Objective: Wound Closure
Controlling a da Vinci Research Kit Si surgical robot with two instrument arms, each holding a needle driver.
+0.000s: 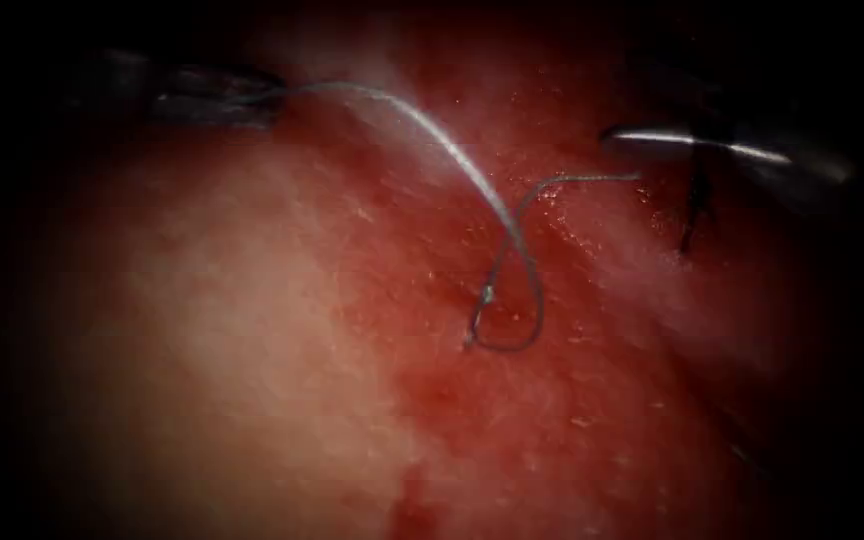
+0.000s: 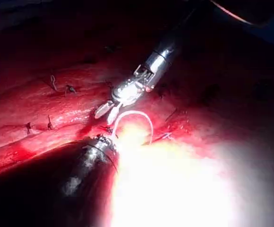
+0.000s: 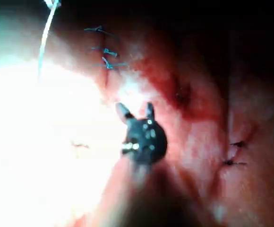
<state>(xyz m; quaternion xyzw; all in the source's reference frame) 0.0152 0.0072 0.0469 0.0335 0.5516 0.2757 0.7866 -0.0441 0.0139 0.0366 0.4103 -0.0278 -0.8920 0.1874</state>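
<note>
A: Left tool (image 1: 270,95)?

B: Sits at ten o'clock in the endoscope view, dark. Clamped shut on the thread (image 1: 432,135).

A: And the rest of the thread?

B: Arcs bright from that grip toward four o'clock and on past centre, over the tissue (image 1: 202,330). Looks lifted along most of its curve. Shows as a pale half-circle (image 2: 137,114) in the left wrist view, off the left tool's tip (image 2: 104,139).

A: And from there?

B: Runs on from that arc toward six o'clock, meets the tissue just under centre, curls into a loop and crosses itself. Then climbs toward two o'clock and stops just beside the right tool (image 1: 614,136). Cannot tell whether touching.

A: Right tool, then?

B: Lies at two o'clock. Spread into a narrow V at the jaws in the right wrist view (image 3: 136,111), gripping nothing. Same again in the left wrist view (image 2: 106,112), near the thread's arc.

A: Anything else?

B: Finished stitches (image 3: 104,52) in a row. Red fluid (image 1: 412,510) at six o'clock.
</note>
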